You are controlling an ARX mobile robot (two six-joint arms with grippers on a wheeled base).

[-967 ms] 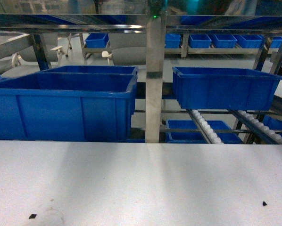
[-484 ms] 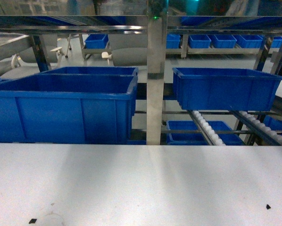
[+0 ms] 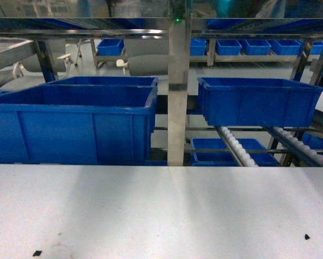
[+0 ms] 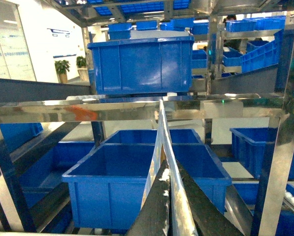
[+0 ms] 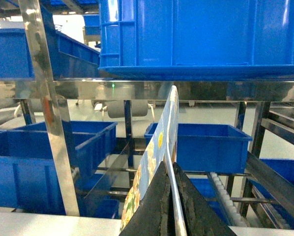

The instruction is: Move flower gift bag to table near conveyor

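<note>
The flower gift bag (image 5: 157, 147), blue with yellow and white blossoms, stands edge-on in the right wrist view. My right gripper (image 5: 169, 168) is shut on its lower edge, above the white table (image 5: 34, 223). In the left wrist view my left gripper (image 4: 166, 169) is shut on a thin pale panel of the gift bag (image 4: 160, 130), also edge-on, and no print shows there. Neither gripper nor the bag appears in the head view. The table (image 3: 161, 210) fills the lower half of the head view. The steel conveyor (image 3: 177, 81) with white rollers (image 3: 234, 145) stands right behind it.
Large blue bins (image 3: 69, 124) (image 3: 258, 100) sit on the rack at table height, with more on the shelves behind and above (image 5: 201, 34). Steel uprights (image 5: 51, 113) and crossbars (image 4: 88, 110) stand close ahead of both wrists. Small black specks (image 3: 307, 236) lie on the tabletop.
The head view shifted slightly over the first half second, so the table's far edge sits a little lower in frame. Nothing has visibly moved since then.
</note>
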